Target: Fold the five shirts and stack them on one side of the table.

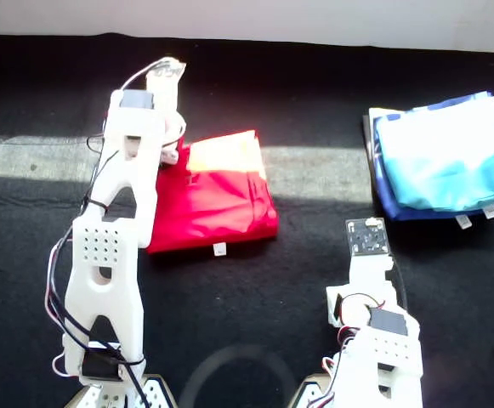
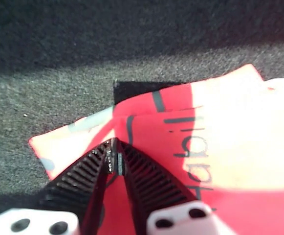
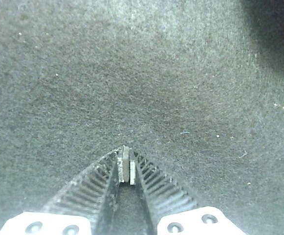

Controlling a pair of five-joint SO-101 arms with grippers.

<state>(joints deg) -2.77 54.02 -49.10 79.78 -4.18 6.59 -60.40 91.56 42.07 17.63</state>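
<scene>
A folded red shirt with a sunlit yellow-looking patch lies left of the table's middle. My left arm stretches over its left edge. In the left wrist view my left gripper is shut, its tips meeting just over the red shirt near a folded corner; I see no cloth pinched between them. A stack of folded shirts, light blue and white on top and darker blue beneath, sits at the far right. My right gripper is shut over bare black cloth, near the front right.
The table is covered in black cloth, with a band of sunlight across its middle. The right arm's base stands at the front edge. Open room lies between the red shirt and the stack.
</scene>
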